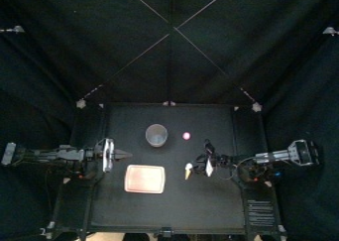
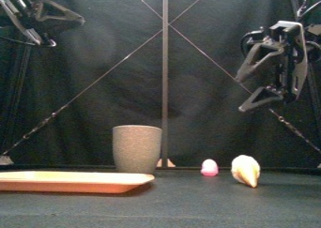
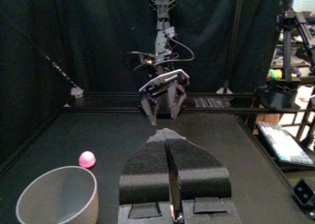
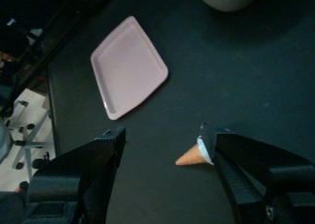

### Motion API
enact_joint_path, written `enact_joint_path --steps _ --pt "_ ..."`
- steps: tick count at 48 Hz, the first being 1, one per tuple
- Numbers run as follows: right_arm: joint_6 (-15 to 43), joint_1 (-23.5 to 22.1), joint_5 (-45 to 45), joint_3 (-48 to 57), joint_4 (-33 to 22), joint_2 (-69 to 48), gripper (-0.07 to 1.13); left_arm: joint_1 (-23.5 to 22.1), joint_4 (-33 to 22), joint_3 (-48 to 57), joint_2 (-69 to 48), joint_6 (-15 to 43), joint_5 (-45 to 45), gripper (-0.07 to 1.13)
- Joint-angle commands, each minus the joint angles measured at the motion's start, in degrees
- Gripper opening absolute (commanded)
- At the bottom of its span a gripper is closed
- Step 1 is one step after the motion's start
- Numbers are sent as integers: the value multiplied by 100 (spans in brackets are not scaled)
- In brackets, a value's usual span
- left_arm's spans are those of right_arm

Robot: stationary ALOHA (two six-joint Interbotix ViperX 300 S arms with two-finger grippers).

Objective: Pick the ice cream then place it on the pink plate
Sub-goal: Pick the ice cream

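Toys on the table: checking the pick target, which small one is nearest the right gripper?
The ice cream cone, lying below the right gripper; the small pink toy sits farther back.

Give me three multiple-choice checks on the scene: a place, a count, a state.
1. Where is the ice cream? A on the pink tray; B on the table, right of the grey cup; C in the grey cup.
2. How many toys lie on the table? A one; B three; C two.
3. The right tool is: A open and empty; B shut on the ice cream; C shut and empty.
Answers: 1 B, the front view shows it on bare table, clear of the pink tray. 2 C, the ice cream and a small pink toy. 3 A, its jaws stand wide apart, with the ice cream on the table below.
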Motion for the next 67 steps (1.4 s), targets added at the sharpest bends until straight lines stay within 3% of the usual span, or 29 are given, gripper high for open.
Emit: enact_joint_path --steps 1,23,58,67 --pt "0 0 114 -53 255 220 97 -18 9 -123 26 0 -35 -3" --pt "0 -9 369 -308 721 1169 97 -18 35 -88 18 9 -26 -3" --pt "-18 -18 483 -1274 527 2874 97 -18 62 -26 18 0 -26 -3" --pt "-18 -18 492 -1389 457 2971 86 -26 62 -26 18 0 -26 -3"
